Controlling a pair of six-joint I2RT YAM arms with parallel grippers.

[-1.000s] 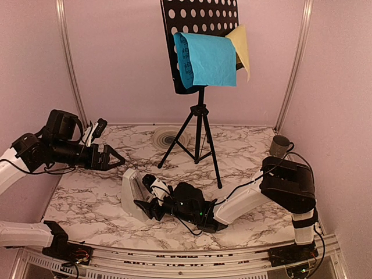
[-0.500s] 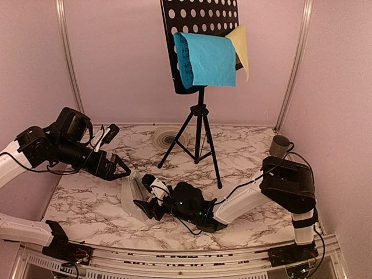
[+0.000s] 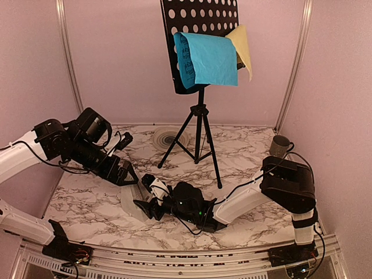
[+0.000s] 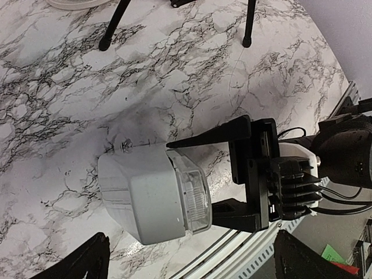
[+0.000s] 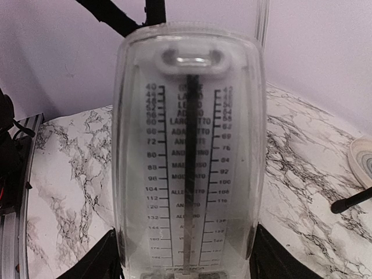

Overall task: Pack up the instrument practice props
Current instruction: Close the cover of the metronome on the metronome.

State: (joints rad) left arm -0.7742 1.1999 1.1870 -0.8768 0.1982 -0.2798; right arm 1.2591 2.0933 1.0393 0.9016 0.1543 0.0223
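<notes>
**Metronome transfer: left gripper poised, right gripper holding**

1. Marble table [image 3: 244,151]: I see no case or box to pack into in any view.

2. Music stand [image 3: 200,35]: upright on its tripod at the back of the table, untouched, with the blue page [image 3: 209,58] draped over its desk and the yellow page [image 3: 244,46] behind it. I judge these are for later.

3. Metronome [image 4: 151,200]: lies tilted at the near left of the table, well apart from the tripod feet. I cannot tell whether it rests on the marble or hangs just above it.

4. Right gripper [image 3: 145,192]: jaws clamped on the two sides of the metronome's wide end (the wrist view looks straight up its tempo scale).

5. Left gripper [image 3: 129,176]: jaws fully apart and empty, hovering just above the metronome's narrow end.

Recommendation: I take this as a handover. I would straddle the opaque white body with the left fingers, not the clear cover, square to its flat sides. The right grip should release only once the left is firm.
</notes>
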